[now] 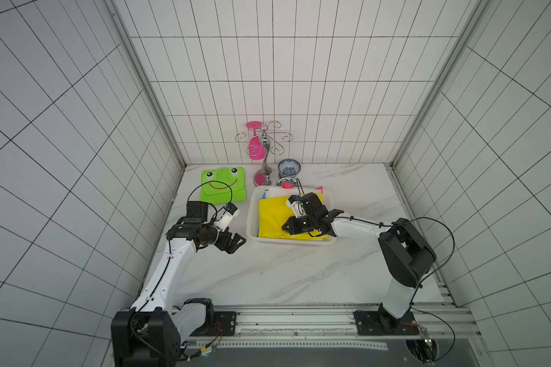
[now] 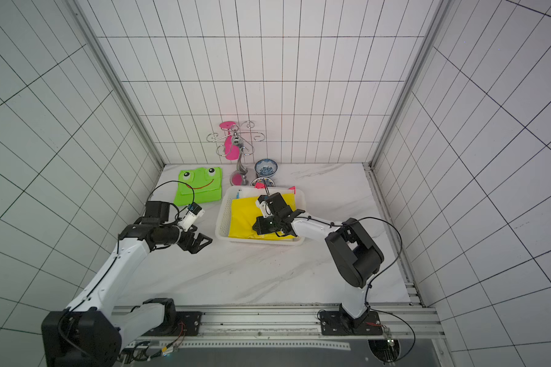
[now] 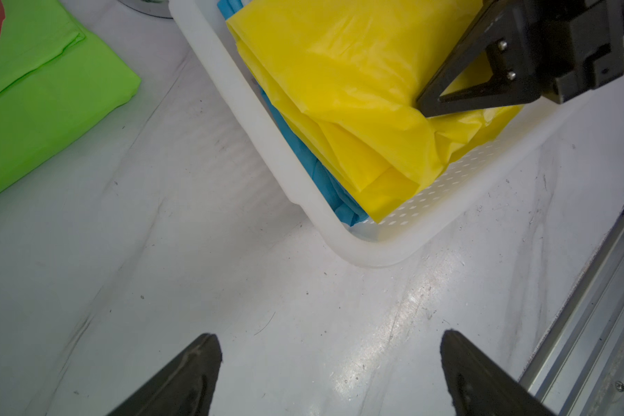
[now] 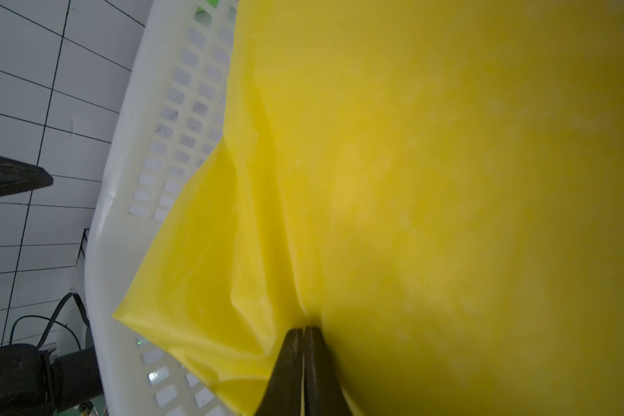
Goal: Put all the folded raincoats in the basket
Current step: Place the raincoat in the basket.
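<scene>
A yellow folded raincoat [image 1: 272, 216] [image 2: 244, 216] [image 3: 339, 72] [image 4: 447, 180] lies inside the white perforated basket [image 1: 252, 219] [image 2: 221, 219] [image 3: 253, 119] [image 4: 123, 162], on top of a blue folded one [image 3: 325, 180]. My right gripper [image 1: 285, 227] [image 2: 255, 228] [image 4: 304, 329] reaches into the basket, shut on a pinch of the yellow plastic near the middle of the basket's front side. My left gripper [image 1: 236, 243] [image 2: 204, 243] [image 3: 330, 338] hangs open and empty over the bare table, left of the basket. A green frog-face folded raincoat [image 1: 223, 186] [image 2: 199, 187] [image 3: 33, 90] lies on the table at the back left.
A metal cup stand [image 1: 265, 152] with a pink glass stands behind the basket, next to two small patterned bowls [image 1: 289, 167]. Small pink items sit at the basket's far rim. Tiled walls close in three sides; an aluminium rail [image 1: 299, 317] runs along the front.
</scene>
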{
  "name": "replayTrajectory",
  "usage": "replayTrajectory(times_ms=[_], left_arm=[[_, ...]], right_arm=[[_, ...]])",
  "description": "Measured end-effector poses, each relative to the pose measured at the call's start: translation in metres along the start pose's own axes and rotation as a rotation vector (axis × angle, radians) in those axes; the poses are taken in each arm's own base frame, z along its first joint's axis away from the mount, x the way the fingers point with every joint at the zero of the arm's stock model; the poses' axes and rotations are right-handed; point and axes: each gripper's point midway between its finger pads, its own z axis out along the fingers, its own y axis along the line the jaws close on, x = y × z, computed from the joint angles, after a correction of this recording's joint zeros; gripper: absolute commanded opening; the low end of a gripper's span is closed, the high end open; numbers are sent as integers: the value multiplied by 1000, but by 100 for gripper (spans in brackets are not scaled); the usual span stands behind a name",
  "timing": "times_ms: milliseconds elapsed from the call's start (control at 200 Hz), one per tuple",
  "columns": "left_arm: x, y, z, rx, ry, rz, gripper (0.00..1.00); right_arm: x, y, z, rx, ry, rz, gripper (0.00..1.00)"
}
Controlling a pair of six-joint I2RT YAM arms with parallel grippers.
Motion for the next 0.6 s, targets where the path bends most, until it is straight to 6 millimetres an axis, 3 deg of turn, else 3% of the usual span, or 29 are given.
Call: replayTrajectory(times_ms=[235,440,600], left_arm=[[-19,-8,-5,48,-61,16,98],[-29,-7,-1,77,-81,10,98],[-34,1,9,72,-87,-23,98]], right_arm=[[-31,17,-3,-71,-121,63,20],[-22,32,-5,-135,-44,63,25],[-22,51,-5,-201,-2,23,21]])
